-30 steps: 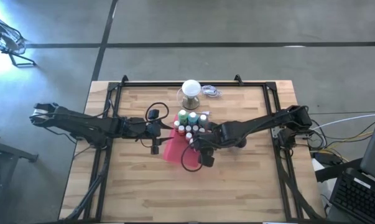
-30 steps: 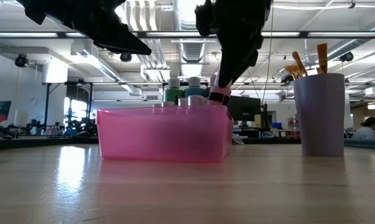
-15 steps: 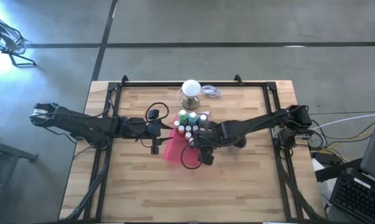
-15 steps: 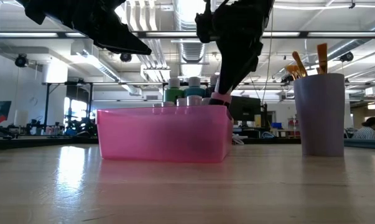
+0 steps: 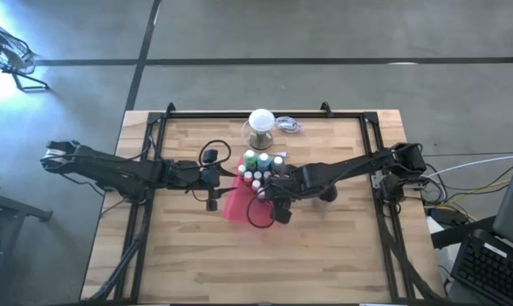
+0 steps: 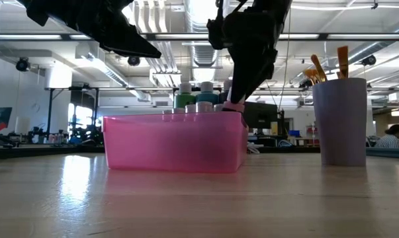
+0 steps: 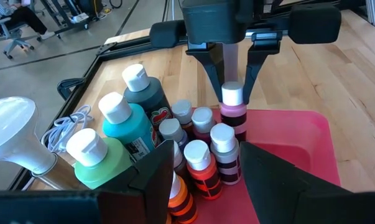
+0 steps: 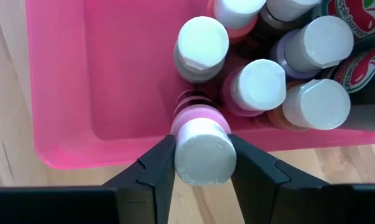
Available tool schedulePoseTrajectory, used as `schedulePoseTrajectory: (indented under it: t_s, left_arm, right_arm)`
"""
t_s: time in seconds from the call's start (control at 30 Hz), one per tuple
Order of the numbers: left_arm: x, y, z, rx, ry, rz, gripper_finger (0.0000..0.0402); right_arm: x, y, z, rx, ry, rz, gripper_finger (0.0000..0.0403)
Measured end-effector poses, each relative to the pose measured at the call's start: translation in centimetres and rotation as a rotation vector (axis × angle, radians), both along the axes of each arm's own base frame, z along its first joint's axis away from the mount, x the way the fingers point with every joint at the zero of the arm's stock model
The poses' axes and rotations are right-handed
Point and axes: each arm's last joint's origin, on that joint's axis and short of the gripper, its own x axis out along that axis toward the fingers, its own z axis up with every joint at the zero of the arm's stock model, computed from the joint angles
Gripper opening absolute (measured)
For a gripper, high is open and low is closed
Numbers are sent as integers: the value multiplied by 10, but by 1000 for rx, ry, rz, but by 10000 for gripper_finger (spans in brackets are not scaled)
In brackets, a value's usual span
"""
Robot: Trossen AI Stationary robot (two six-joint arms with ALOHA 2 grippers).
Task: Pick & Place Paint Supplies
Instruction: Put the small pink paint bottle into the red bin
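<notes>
Pink bottle going into the tray

High view: right end effector point(image 5: 276, 192) over pink tray point(image 5: 236, 207); left end effector point(image 5: 213, 174) waits beside, half-open, empty. Left wrist: fingers straddle pink bottle point(image 7: 232, 111), grip unclear. Right wrist: many bottles point(image 8: 280, 81) already binned.

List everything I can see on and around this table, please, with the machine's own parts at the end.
pink tray: one, pink, table centre.
small paint bottles: several, white-capped, various colours, clustered in the tray.
pink bottle: one, pink, between the right gripper's fingers, over the tray.
large bottles: three, green, teal, dark, beside the small ones.
cup: one, lilac, holding brushes.
white-topped stand: one, behind the tray.
left gripper: hovering left of the tray.
right gripper: around the pink bottle.
</notes>
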Motion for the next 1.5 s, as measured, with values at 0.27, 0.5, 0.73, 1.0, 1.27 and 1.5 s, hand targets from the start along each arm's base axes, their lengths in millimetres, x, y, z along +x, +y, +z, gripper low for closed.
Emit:
schedulePoseTrajectory:
  t_s: [0.27,0.5,0.73,1.0,1.27,1.5]
  left_arm:
    - [0,0,0,1,0,0,187]
    - [0,0,0,1,0,0,187]
    - [0,0,0,0,0,0,187]
    - [0,0,0,1,0,0,187]
    - [0,0,-1,-7,6,3,187]
    - [-1,-1,-2,-26,19,-13,187]
  right_arm:
    - [1,1,0,25,-10,0,122]
    - [2,1,1,62,-17,12,153]
    - [3,-5,1,66,-18,-16,196]
    - [3,-6,1,67,-17,-21,213]
    - [1,-5,0,83,6,-14,205]
    - [-4,10,-1,60,41,125,181]
